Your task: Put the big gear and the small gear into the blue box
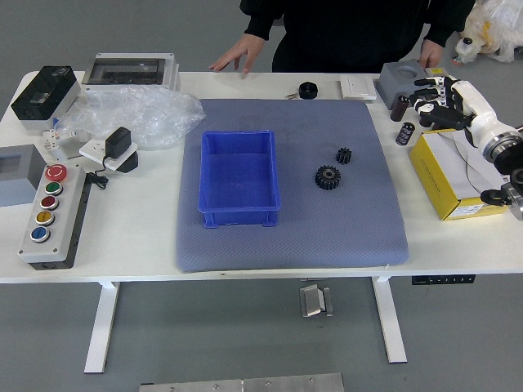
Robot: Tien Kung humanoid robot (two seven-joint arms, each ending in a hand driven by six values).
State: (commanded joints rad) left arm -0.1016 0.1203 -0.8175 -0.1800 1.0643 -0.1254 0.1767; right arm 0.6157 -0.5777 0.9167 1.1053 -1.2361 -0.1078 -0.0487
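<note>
Label [467, 210] on yellow cardboard box [431, 181] — print too small to read. Black-and-white right hand [459, 102]: fingers apart, empty. Big black toothed gear [328, 177] and small black toothed gear [344, 155] lie left of it, close together, between it and blue plastic box [239, 216]. Grey-blue mat [302, 245], white table [131, 237], grey floor [237, 335] — black-sleeved person [351, 37] at far side, one hand [240, 53] spread.

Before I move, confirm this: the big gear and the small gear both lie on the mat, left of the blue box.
Wrong side: in the head view, the big gear and the small gear lie right of the blue box. Both are on the mat.
</note>
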